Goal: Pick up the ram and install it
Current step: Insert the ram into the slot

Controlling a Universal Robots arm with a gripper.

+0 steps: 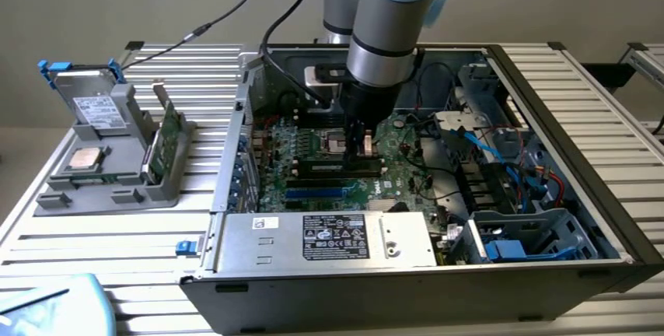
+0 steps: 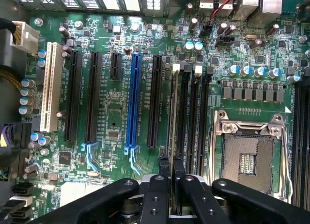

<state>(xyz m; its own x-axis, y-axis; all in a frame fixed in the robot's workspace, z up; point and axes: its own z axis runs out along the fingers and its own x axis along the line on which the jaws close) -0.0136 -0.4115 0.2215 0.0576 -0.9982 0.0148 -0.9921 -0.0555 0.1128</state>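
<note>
The ram (image 2: 173, 112) stands on edge among the black memory slots, just beside the silver processor socket (image 2: 247, 158). It is seen from above as a thin pale strip. The hand (image 2: 172, 168) is clamped on it: the two fingers (image 2: 164, 167) are drawn close together with the stick's top edge pinched between them. Whether it is fully seated in its slot or only resting in the mouth of it, I cannot tell.

It looks like a light, stiff, thin board, fragile rather than heavy. It would likely stand pressure straight down along its edge but not twisting or sideways bending. The flat faces near the top edge seem the right place to hold it, clear of the contact edge that faces the board.

Its long axis runs along the slots, parallel to the blue slot (image 2: 134, 103), and it reaches away from the fingers toward a row of small capacitors.

In the exterior view the hand (image 1: 363, 149) reaches straight down onto the motherboard (image 1: 311, 149) inside the open computer case (image 1: 581, 118). On the counter (image 1: 93, 227) at the exterior view's left, a grey holder (image 1: 114, 188) carries another green board (image 1: 166, 138) upright.
</note>
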